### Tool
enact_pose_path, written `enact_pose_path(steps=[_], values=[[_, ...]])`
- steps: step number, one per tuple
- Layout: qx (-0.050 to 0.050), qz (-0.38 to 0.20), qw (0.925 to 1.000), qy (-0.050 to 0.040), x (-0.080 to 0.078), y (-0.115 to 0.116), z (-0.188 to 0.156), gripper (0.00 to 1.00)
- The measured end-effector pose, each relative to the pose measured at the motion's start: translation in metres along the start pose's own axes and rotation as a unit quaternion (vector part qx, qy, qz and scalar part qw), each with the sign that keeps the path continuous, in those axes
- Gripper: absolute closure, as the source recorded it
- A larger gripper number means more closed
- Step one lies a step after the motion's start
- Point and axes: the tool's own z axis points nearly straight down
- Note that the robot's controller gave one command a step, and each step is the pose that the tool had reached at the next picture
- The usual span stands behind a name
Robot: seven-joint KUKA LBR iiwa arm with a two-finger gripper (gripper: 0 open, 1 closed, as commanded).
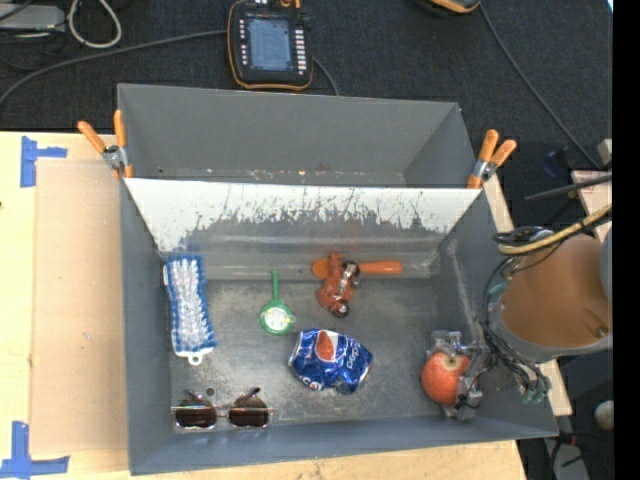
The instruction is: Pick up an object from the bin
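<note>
One red apple [438, 376] in near right corner of bin [400, 313]; pincer [457, 375] clamped on it, finger each side.

Bin [300, 158] – matt grey metal; apple [442, 376] – smooth, glossy red.

A rounded orange-brown cover [555, 293], smooth and dull, wraps the wrist. Black and yellow cables [528, 238] loop across its top and run off to the right. Below the cover thinner dark wires [505, 353] bunch together, with a small greenish part [537, 395] among them. The gripper [455, 375] is grey metal, small and angular, with darker fittings at its base.
</note>
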Motion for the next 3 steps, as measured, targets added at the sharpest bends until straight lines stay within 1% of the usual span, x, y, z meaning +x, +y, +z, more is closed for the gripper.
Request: enact_pose_path(steps=[1,2,3], values=[[0.000,0.000,1.0000,-0.0002,0.000,0.000,0.000,1.00],[-0.001,-0.001,1.0000,0.0017,0.001,0.001,-0.006,1.00],[-0.003,-0.002,1.0000,0.0056,0.002,0.003,-0.044,1.00]])
